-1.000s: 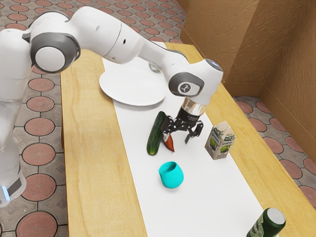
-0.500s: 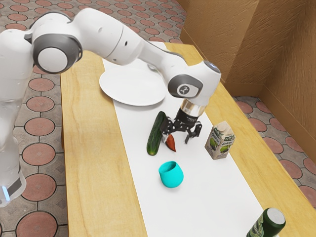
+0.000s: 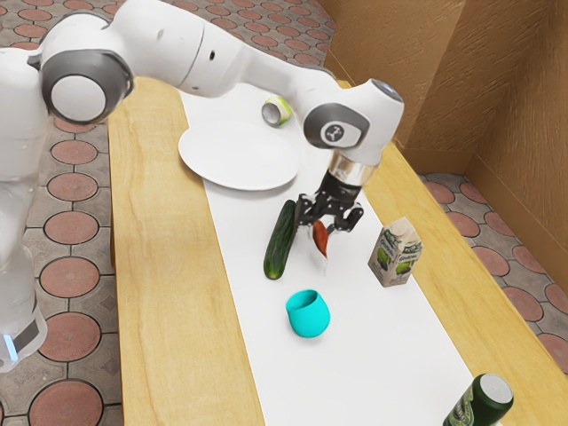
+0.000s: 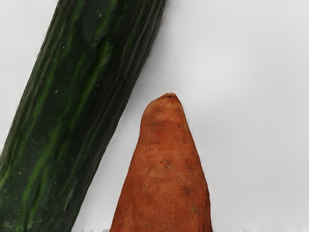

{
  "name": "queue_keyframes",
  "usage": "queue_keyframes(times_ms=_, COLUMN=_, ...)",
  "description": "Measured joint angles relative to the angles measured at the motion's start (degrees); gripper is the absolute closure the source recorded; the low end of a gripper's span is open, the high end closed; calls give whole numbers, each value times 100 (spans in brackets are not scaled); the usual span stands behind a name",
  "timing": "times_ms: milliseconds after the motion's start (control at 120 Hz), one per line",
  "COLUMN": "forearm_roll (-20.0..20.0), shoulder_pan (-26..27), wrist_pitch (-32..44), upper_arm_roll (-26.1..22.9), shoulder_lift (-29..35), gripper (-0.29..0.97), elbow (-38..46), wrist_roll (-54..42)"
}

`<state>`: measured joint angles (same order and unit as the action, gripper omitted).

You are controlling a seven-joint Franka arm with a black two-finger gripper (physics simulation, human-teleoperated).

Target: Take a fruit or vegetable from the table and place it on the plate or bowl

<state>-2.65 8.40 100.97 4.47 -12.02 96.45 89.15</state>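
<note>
An orange-red sweet potato point(image 3: 320, 238) hangs off the white runner, and my gripper point(image 3: 326, 222) is shut on its upper end. In the wrist view the sweet potato point(image 4: 165, 179) tapers away from my hand, with the dark green cucumber point(image 4: 72, 111) lying on the cloth beside it. The cucumber point(image 3: 281, 239) lies on the runner just to the exterior view's left of the gripper. The white plate point(image 3: 238, 155) rests farther back on the table, past the cucumber.
A teal cup point(image 3: 308, 313) stands in front of the cucumber. A small milk carton point(image 3: 395, 252) is at the exterior view's right of the gripper. A green can point(image 3: 479, 402) stands at the near right corner, and a small green and white can point(image 3: 277, 111) lies behind the plate.
The gripper has lifted the sweet potato off the runner and a little toward the plate. The arm has risen, uncovering the small can behind the plate.
</note>
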Motion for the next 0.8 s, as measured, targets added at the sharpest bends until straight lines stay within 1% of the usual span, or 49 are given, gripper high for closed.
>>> queue_keyframes(times_ms=100, forearm_roll=230, shoulder_pan=-22, wrist_pitch=-440, upper_arm_roll=84, shoulder_lift=446, gripper=53, elbow=-46, wrist_roll=-249)
queue_keyframes(times_ms=200, forearm_roll=665, shoulder_pan=-56, wrist_pitch=-821, upper_arm_roll=155, shoulder_lift=900, gripper=53, elbow=-53, wrist_roll=-704)
queue_keyframes(times_ms=250, forearm_roll=826, shoulder_pan=-71, wrist_pitch=-958, upper_arm_roll=296, shoulder_lift=1021, gripper=53, elbow=-54, wrist_roll=-1027)
queue_keyframes(times_ms=317, forearm_roll=974, shoulder_pan=-270, wrist_pitch=-1094, upper_arm_roll=372, shoulder_lift=1063, gripper=54, elbow=-95, wrist_roll=-1507)
queue_keyframes(times_ms=392, forearm_roll=1137, shoulder_pan=-668, wrist_pitch=-1200, upper_arm_roll=359, shoulder_lift=923, gripper=54, elbow=-383, wrist_roll=-2114)
queue_keyframes(times_ms=442, forearm_roll=1207, shoulder_pan=-1061, wrist_pitch=-1204, upper_arm_roll=339, shoulder_lift=758, gripper=54, elbow=-498, wrist_roll=-2558)
queue_keyframes(times_ms=492, forearm_roll=1252, shoulder_pan=-1650, wrist_pitch=-1123, upper_arm_roll=303, shoulder_lift=527, gripper=54, elbow=-598, wrist_roll=-3024)
queue_keyframes(times_ms=550, forearm_roll=1295, shoulder_pan=-2482, wrist_pitch=-1018, upper_arm_roll=72, shoulder_lift=203, gripper=54, elbow=-861, wrist_roll=-3562)
queue_keyframes(times_ms=592, forearm_roll=1326, shoulder_pan=-2856, wrist_pitch=-943, upper_arm_roll=-83, shoulder_lift=56, gripper=54, elbow=-984, wrist_roll=-3934)
queue_keyframes(times_ms=658, forearm_roll=1372, shoulder_pan=-3048, wrist_pitch=-818, upper_arm_roll=-183, shoulder_lift=64, gripper=54, elbow=-952, wrist_roll=-4480)
queue_keyframes(times_ms=800, forearm_roll=1407, shoulder_pan=-3125, wrist_pitch=-615, upper_arm_roll=-225, shoulder_lift=39, gripper=54, elbow=-918, wrist_roll=-5459)
